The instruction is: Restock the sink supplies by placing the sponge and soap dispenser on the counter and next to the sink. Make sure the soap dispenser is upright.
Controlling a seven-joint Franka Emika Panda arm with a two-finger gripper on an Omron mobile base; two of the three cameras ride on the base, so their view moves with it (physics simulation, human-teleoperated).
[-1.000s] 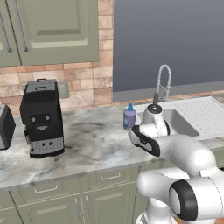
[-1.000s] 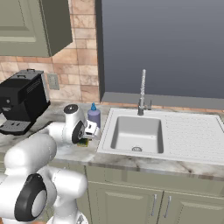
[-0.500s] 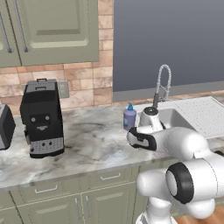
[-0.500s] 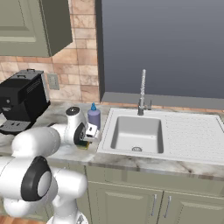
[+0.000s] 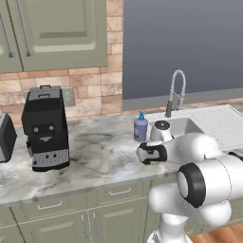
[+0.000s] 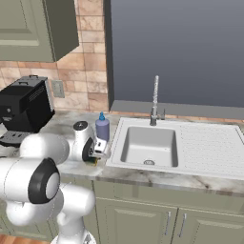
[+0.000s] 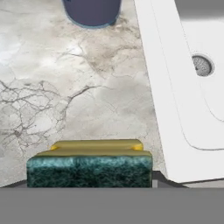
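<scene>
My gripper (image 7: 89, 177) is shut on the sponge (image 7: 89, 164), a yellow block with a dark green layer. It is held low over the marble counter (image 7: 65, 87), just left of the sink's rim (image 7: 162, 87); I cannot tell whether it touches the counter. In the base views the gripper (image 5: 151, 159) (image 6: 95, 155) points down at the counter's front, the sponge (image 6: 92, 161) peeking out under it. The lavender-blue soap dispenser (image 5: 140, 127) (image 6: 102, 127) stands upright behind it, beside the sink (image 6: 147, 143); its base (image 7: 92, 11) shows at the top of the hand view.
A black coffee machine (image 5: 45, 128) (image 6: 24, 107) stands at the left of the counter (image 5: 95, 152). A chrome spring-neck faucet (image 5: 174, 92) (image 6: 155, 97) rises behind the sink (image 5: 187, 126). Olive-green cabinets hang above and run below.
The hand with the sponge stays almost where it was, beside the sink's left rim. The arm's upper links have risen higher.
</scene>
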